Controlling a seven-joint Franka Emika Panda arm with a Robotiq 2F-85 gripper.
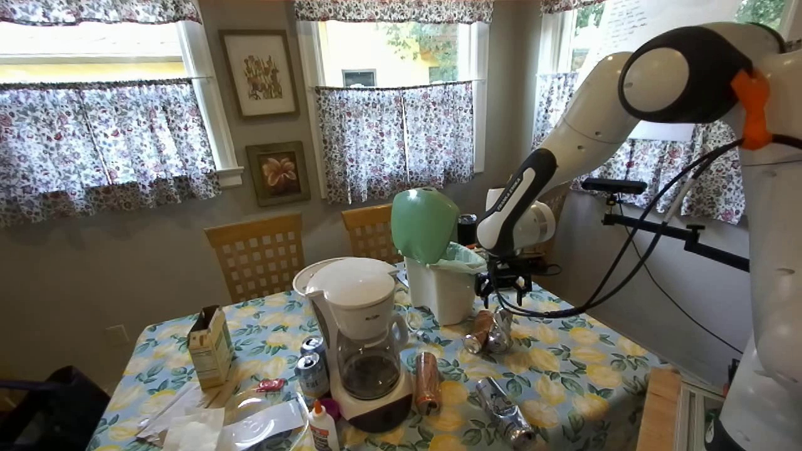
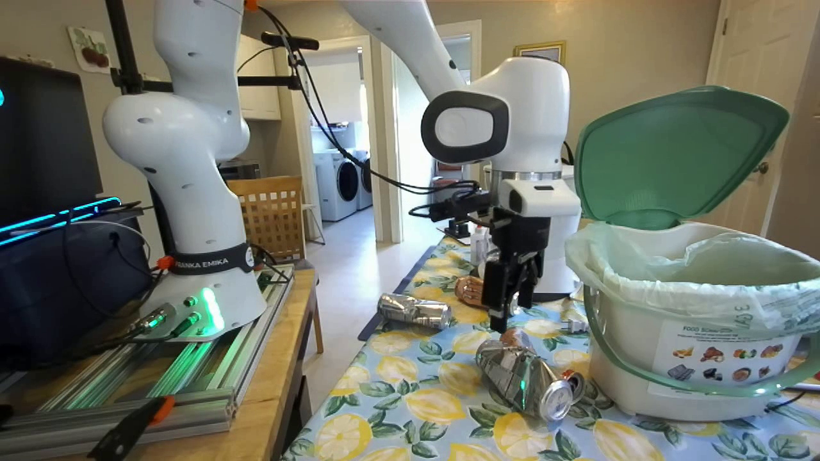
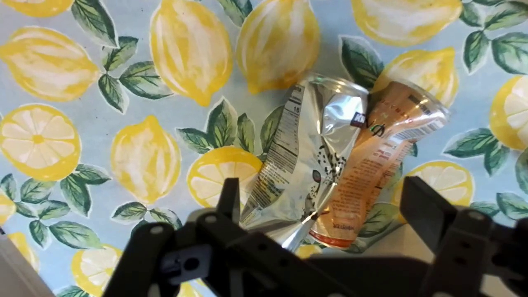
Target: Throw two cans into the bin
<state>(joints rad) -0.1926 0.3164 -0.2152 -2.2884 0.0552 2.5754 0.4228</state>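
- The bin (image 1: 442, 297) stands on the bench (image 1: 583, 382) with its green lid (image 2: 679, 153) raised away from the mouth, presumably so that cans can drop straight in.
- A pale liner (image 2: 679, 305) is folded over the bin's rim, likely to keep it from slipping inside when something lands.
- The tool (image 3: 321, 194) is released: its jaws stand well apart and hold nothing, hanging near the bin, over a crumpled silver can (image 3: 307, 156) and a dented orange can (image 3: 367, 177).
- These two lie just beside the bin on the robot's side, and seem to touch. Such closeness probably calls for care: the jaws could nip both at once or push one away.
- The wide spread seems chosen to leave either within reach; which comes first I cannot tell.
- A second orange can (image 1: 428, 382) and a second silver can (image 1: 505, 413) lie farther from the bin, and two upright cans (image 1: 311, 376) stand well apart from it; these look like spares, not targets.
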